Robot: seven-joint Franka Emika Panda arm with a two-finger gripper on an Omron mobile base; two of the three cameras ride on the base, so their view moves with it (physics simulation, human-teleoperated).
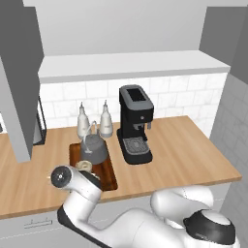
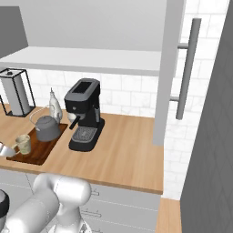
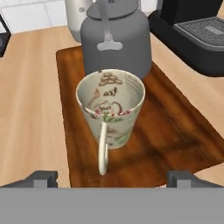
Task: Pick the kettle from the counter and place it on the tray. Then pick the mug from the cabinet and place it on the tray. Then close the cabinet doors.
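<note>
My claw (image 3: 112, 178) is released from the light, fragile cream patterned mug (image 3: 111, 114) on the dark wooden tray (image 3: 175, 131); I'd regrip at its rim.

Black espresso machine (image 1: 135, 124) upright on wooden worktop (image 1: 189, 150), near middle, drip grate at front. Two white bottles (image 1: 94, 121) side by side to its left, against white tiled wall (image 1: 174, 97). Paper towel roll in black wire holder (image 2: 16, 93) at far end of worktop.
</note>
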